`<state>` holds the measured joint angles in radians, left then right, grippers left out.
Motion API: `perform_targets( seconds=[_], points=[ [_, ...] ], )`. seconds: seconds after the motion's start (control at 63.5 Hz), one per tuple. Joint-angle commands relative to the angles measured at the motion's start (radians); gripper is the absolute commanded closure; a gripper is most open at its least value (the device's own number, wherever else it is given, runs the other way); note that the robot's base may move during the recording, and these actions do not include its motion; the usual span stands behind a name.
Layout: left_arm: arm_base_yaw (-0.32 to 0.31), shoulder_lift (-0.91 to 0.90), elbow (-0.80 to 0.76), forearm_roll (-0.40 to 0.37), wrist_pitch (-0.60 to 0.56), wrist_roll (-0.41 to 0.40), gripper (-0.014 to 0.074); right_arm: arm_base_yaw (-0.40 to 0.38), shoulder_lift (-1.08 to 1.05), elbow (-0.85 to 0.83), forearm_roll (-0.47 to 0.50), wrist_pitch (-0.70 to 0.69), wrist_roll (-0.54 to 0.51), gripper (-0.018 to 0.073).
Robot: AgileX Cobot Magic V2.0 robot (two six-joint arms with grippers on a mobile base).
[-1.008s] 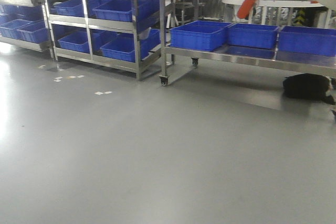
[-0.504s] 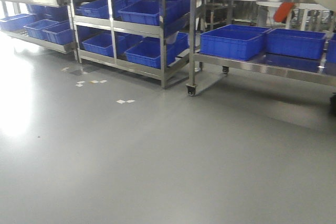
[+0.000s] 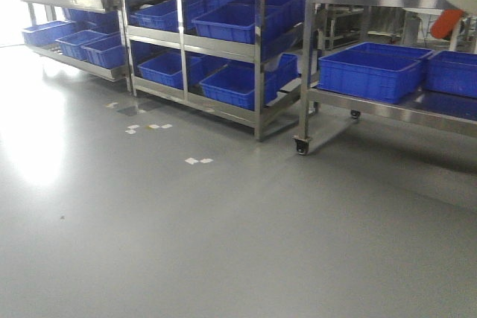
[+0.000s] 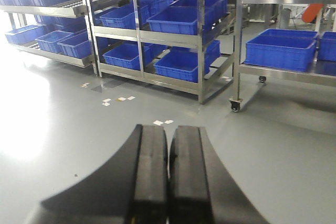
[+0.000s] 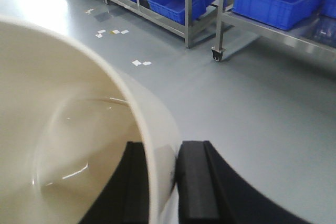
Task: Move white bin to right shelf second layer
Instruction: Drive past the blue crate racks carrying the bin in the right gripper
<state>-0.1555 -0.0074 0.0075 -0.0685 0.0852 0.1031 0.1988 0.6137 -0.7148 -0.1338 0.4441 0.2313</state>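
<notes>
**White bin pinched by its wall in my right fingers; left fingers pressed together on nothing**

My right gripper [image 5: 163, 174] clamps the white bin [image 5: 63, 129] by its wall. One black finger [image 5: 137, 182] is inside the tub and the other is outside, with the thin rounded rim running up between them. The bin is glossy cream plastic, smooth and plain. Its inside curves down to a rounded base that catches soft streaks of light. It is held up off the ground, and in the front view only a pale curved corner of it shows at the top right edge.

My left gripper [image 4: 168, 137] carries nothing. Its two matte black pads lie flat against each other, leaving only a thin seam between them, and they hover above the floor [image 3: 223, 243].

The floor is smooth grey with a dull sheen, and a bright glare lies on its left side. A few small white tape scraps [image 3: 198, 160] are stuck to it. Beyond them stand the stainless-steel racks [image 3: 258, 57], built of square posts and shiny bars. They are loaded with blue crates [image 3: 371, 71], which are rectangular with thick rims. One frame stands on a small caster [image 3: 301, 147]. I cannot tell which rack level is the second layer of the right shelf.
</notes>
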Motion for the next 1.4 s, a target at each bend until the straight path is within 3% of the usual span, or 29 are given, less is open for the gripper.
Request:
perform_targets(
  seconds=[0.0, 1.385],
  points=[
    [-0.005, -0.014, 0.037, -0.005, -0.085, -0.004, 0.0512, -0.006, 0.002, -0.028, -0.011, -0.1, -0.003, 0.0503],
    [-0.005, -0.014, 0.037, -0.005, -0.085, -0.004, 0.0512, -0.006, 0.002, -0.028, -0.011, -0.1, -0.003, 0.0503]
  ],
)
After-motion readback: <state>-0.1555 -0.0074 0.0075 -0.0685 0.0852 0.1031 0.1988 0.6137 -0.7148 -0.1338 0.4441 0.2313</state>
